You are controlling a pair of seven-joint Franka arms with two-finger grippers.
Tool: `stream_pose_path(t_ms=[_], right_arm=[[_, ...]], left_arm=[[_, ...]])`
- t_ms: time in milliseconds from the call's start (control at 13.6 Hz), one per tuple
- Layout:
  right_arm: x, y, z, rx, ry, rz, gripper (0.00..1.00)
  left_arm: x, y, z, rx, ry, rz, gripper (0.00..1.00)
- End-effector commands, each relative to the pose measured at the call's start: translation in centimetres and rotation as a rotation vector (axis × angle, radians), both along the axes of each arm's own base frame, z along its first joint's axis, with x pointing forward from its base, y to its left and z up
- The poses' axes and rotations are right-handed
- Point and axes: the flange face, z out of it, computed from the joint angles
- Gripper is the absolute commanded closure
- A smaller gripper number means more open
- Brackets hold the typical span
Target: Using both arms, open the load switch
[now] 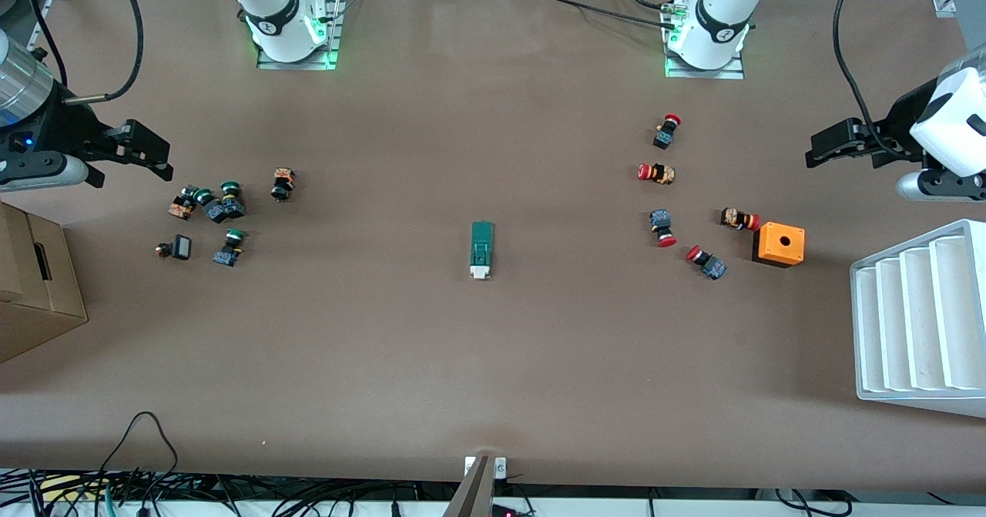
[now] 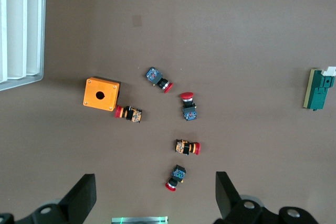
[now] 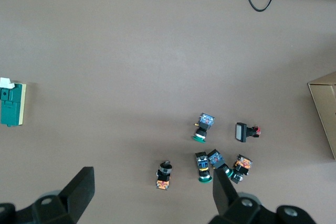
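1. Your load switch [image 1: 481, 250] lies flat on the brown table [image 1: 493, 363], about midway between the two arms' ends, with its white end piece turned toward the front camera and its dark-green body pointing toward the bases. Nothing touches it. You also see it at the edge of both wrist views [image 2: 318, 88] [image 3: 12, 104].

2. Toward the left arm's end you have five red-capped push buttons [image 1: 663, 227] scattered loosely, well apart from the switch. The orange box [image 1: 779, 244] with a hole in its top sits just beside the one of them closest to that end.

3. Toward the right arm's end sits a cluster of green-capped push buttons [image 1: 229, 201], with a small black-and-white part [image 1: 180, 247] nearer to the front camera than most of them.

4. Your left gripper [image 1: 820, 147] hangs in the air at its own end of the table, over bare surface farther out than the orange box. Its fingers [image 2: 227, 192] are spread wide and hold nothing.

5. Your right gripper [image 1: 158, 155] hangs at its end, over the table just beside the green-capped cluster. Its fingers [image 3: 83, 186] are also spread wide and empty.

6. A white ribbed tray [image 1: 917, 320] rests at the left arm's end, and a cardboard box [image 1: 35, 286] at the right arm's end.
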Motion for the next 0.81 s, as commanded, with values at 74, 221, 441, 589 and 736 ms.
stream_pose_path(t_ms=[74,221,441,589,736], right_arm=[[0.1,0.0,0.8,-0.003,0.001,0.003,0.0],[0.2,-0.1,0.8,-0.001,0.0,0.003,0.0],[0.2,-0.2,0.8,-0.001,0.0,0.002,0.0],[0.2,-0.2,0.7,0.0,0.002,0.002,0.0],[0.2,-0.2,0.7,0.0,0.002,0.002,0.0]], left_arm=[[-0.5,-0.1,0.3,0.021,-0.007,-0.008,0.0],[-0.6,-0.1,0.1,0.02,0.004,-0.012,0.0],[-0.6,-0.8,0.0,0.018,0.001,-0.021,0.0],[-0.5,-1.1,-0.2,0.007,0.003,-0.012,0.0],[-0.3,-2.7,-0.6,0.002,-0.002,-0.029,0.0]])
